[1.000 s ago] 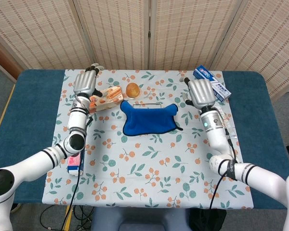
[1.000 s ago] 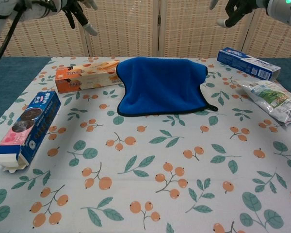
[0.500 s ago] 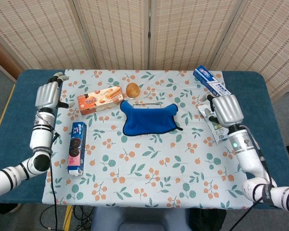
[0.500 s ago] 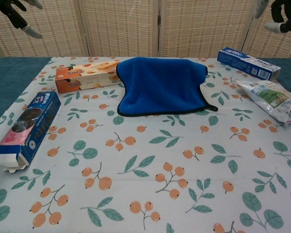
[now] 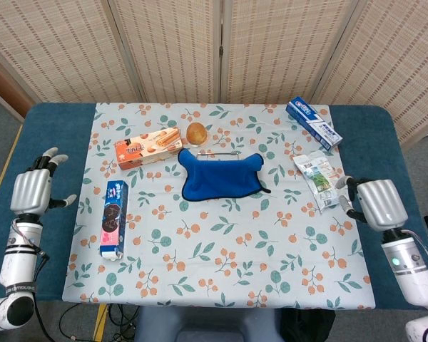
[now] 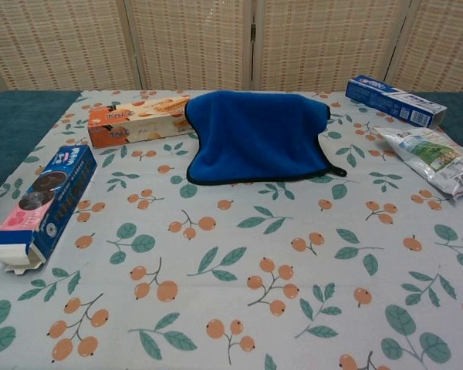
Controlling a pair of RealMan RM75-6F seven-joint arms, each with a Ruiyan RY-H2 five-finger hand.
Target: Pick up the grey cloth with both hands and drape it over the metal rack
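Note:
The only cloth here is blue (image 5: 221, 174), not grey. It lies spread at the middle of the patterned tablecloth and also shows in the chest view as the blue cloth (image 6: 256, 135). A thin metal bar (image 5: 221, 152) peeks out just behind its far edge; the rest of the rack is hidden. My left hand (image 5: 32, 192) hovers off the table's left edge, fingers apart, holding nothing. My right hand (image 5: 376, 203) hangs by the right edge, also holding nothing. Neither hand shows in the chest view.
An orange biscuit box (image 5: 148, 146) and a round bun (image 5: 195, 132) lie left of and behind the cloth. A blue cookie box (image 5: 112, 217) lies at the left. A toothpaste box (image 5: 314, 122) and a snack packet (image 5: 317, 178) sit at the right.
Both hands have drawn back from beside the cloth, outward and toward the table's near side edges, and have left the chest view. The cloth has not moved.

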